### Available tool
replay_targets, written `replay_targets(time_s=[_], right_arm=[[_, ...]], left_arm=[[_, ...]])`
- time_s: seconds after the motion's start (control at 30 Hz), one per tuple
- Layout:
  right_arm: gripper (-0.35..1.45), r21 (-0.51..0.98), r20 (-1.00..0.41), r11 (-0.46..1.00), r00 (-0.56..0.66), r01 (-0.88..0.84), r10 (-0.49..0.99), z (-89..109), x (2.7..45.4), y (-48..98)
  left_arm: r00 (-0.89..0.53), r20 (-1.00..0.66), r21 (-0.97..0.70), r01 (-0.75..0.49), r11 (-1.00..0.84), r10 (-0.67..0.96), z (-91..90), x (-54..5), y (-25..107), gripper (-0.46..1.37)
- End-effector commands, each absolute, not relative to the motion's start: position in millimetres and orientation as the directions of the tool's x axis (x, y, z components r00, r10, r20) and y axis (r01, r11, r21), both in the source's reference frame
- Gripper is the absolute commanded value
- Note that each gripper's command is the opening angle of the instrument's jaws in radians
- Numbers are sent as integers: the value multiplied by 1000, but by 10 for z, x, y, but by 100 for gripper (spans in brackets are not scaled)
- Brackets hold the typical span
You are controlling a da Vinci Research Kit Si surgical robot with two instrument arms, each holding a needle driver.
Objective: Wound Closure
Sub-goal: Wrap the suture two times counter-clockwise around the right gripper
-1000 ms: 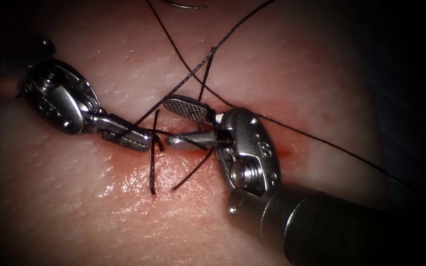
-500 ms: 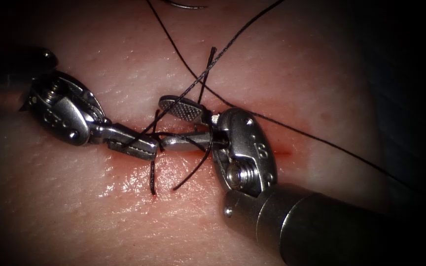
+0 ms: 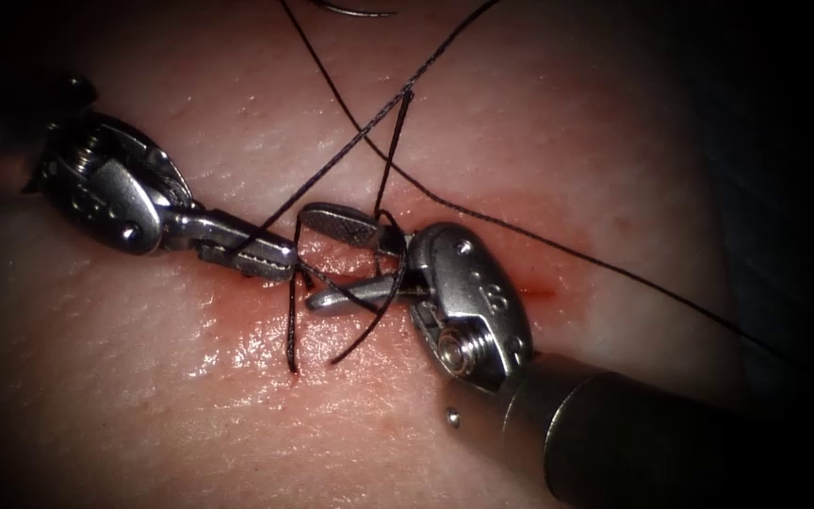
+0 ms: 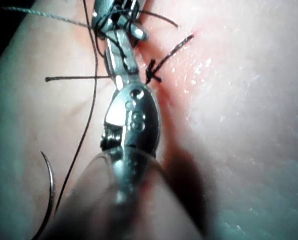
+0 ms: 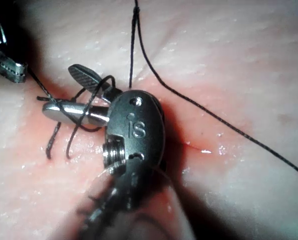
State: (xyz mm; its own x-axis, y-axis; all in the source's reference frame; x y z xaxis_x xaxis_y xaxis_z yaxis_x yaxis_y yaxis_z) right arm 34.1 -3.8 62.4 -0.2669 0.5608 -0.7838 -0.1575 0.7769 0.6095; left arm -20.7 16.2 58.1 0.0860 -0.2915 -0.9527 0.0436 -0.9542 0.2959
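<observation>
L tool point(image 3: 270, 264) comes in from the left, w/ its fingers point(image 3: 247, 253) closed on the black thread point(image 3: 350, 146) right beside the cut point(image 3: 520, 287). The thread runs up and to the right from there. R tool point(image 3: 332, 259) comes in from the lower right; its fingers point(image 3: 336, 221) are spread open, w/ thread looped around them, and they hold nothing. The two tools' tips are just beside each other over the left end of the cut. Two short cut ends of thread point(image 3: 291, 330) stick out of the tissue point(image 3: 190, 405) below the tips. Red fluid point(image 3: 266, 325) wets the tissue around the cut. The needle point(image 3: 355, 11) lies free on the tissue at the far edge, well apart from both tools, not in the tissue. Left wrist view shows its curve point(image 4: 50, 195) lying on the tissue beside the thread.
</observation>
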Motion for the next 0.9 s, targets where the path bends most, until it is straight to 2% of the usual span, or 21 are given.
replay_targets(time_s=[0.03,0.4,0.7,0.9], right_arm=[[84,603,-791,784,-233,-148,565,626,342,-39],[84,596,-791,803,-171,4,588,608,369,-50],[84,596,-780,797,-166,99,603,596,376,-60],[83,597,-766,793,-209,120,608,589,375,-60]], left_arm=[[88,-953,296,57,-953,-291,582,-209,163,-35],[117,-954,285,74,-956,-276,585,-225,188,-35],[131,-954,280,80,-957,-268,597,-221,205,-35],[135,-953,283,84,-955,-271,614,-218,210,-35]])
